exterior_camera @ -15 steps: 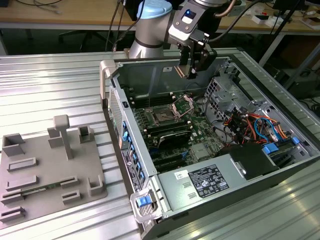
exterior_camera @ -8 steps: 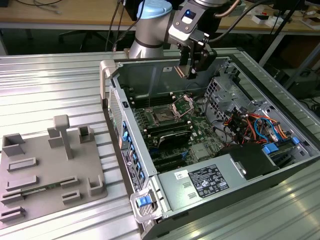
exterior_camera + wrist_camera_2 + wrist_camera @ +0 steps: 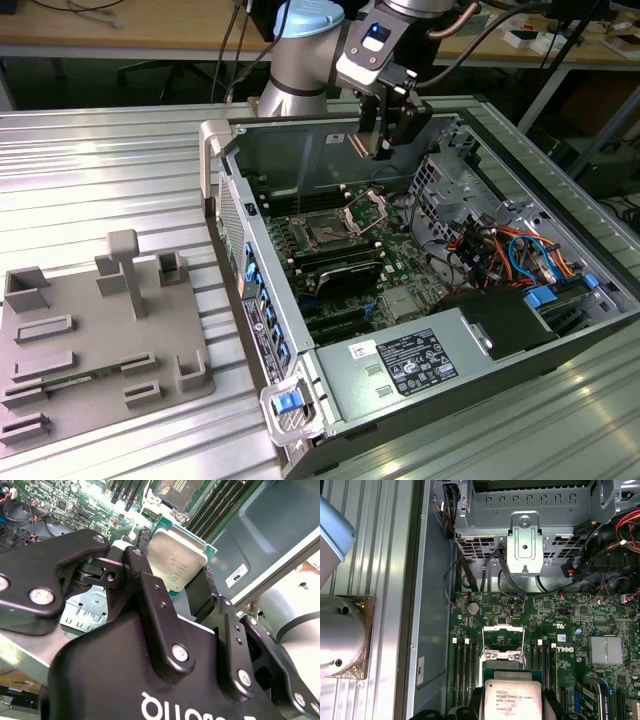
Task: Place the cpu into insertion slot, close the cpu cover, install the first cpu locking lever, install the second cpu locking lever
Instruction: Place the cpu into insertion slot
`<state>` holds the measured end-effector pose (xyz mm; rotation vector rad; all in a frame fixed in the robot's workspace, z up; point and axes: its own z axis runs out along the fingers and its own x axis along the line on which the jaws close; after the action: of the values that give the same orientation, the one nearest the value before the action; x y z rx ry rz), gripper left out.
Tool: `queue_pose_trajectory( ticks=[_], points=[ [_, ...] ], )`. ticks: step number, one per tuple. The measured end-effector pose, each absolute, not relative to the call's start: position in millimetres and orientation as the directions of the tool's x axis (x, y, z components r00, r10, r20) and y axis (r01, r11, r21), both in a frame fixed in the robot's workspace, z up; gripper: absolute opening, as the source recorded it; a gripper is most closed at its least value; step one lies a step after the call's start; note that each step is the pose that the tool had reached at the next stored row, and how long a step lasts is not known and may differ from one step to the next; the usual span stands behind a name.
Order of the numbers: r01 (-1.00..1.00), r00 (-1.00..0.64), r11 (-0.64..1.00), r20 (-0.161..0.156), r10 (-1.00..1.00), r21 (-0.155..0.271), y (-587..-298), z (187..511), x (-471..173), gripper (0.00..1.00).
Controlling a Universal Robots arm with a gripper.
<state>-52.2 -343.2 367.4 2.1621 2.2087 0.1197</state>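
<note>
My gripper [image 3: 384, 148] hangs over the open computer case, above the motherboard's far part. It is shut on the cpu [image 3: 175, 562], a small square chip with a silvery top, held by its edges between the black fingers [image 3: 137, 567]. In the first wrist view the cpu [image 3: 509, 698] sits just short of the cpu cover [image 3: 503, 639]. The cpu cover [image 3: 366, 208] is a thin metal frame standing open beside the insertion slot [image 3: 325, 233]. In the second wrist view the insertion slot [image 3: 175, 490] lies bare beyond the chip.
Memory slots [image 3: 465, 667] flank the socket. A metal drive cage [image 3: 452, 180] and bundles of coloured cables [image 3: 500, 245] fill the exterior view's right. The power supply [image 3: 415, 365] sits at the case's near end. A grey fixture plate [image 3: 90, 340] lies on the ribbed table at the left.
</note>
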Motion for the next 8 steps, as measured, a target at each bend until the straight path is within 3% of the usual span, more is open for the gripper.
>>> queue_pose_trajectory(
  ticks=[8],
  points=[
    [0.996,0.025,-0.026,0.019,1.000,0.081,-343.2,358.6,-52.4,0.55]
  ],
)
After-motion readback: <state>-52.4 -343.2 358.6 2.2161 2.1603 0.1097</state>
